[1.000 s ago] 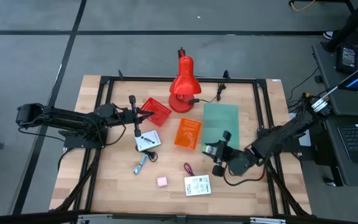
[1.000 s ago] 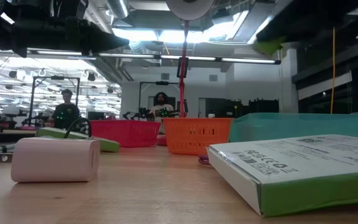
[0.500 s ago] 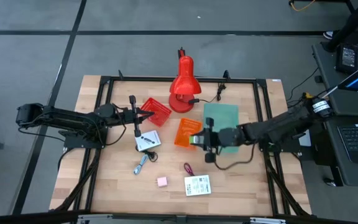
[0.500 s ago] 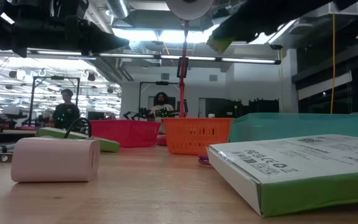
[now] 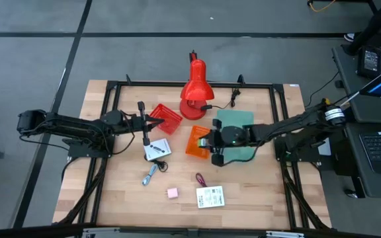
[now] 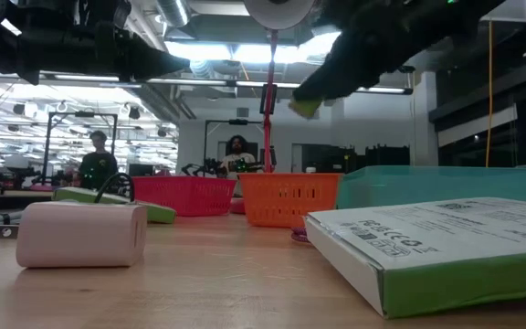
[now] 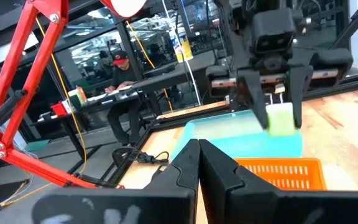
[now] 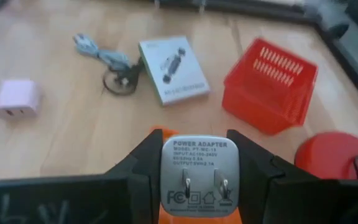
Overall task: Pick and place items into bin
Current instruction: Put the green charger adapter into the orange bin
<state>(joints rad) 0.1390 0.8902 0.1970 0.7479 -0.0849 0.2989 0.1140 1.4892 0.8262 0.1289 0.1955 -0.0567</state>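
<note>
Right wrist view: right gripper point(image 8: 194, 163) clamps a power adapter point(image 8: 199, 173) by its flat sides.
Small, rigid, light; orange bin point(image 5: 199, 141) just below.

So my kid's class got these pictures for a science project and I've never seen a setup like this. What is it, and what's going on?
It is a robot with two dark arms working at a wooden table, each ending in a two-finger pincer. One picture looks straight down, one looks level across the tabletop, and two come from cameras on the arms' wrists.

The right pincer is shut on a small white power adapter and holds it above the orange basket. The left pincer is shut and empty, waiting beside the red basket.

A teal bin and a red desk lamp also stand there. On the wood lie two white boxes, a pink cube, a maroon cord loop and a small blue-silver piece.
</note>
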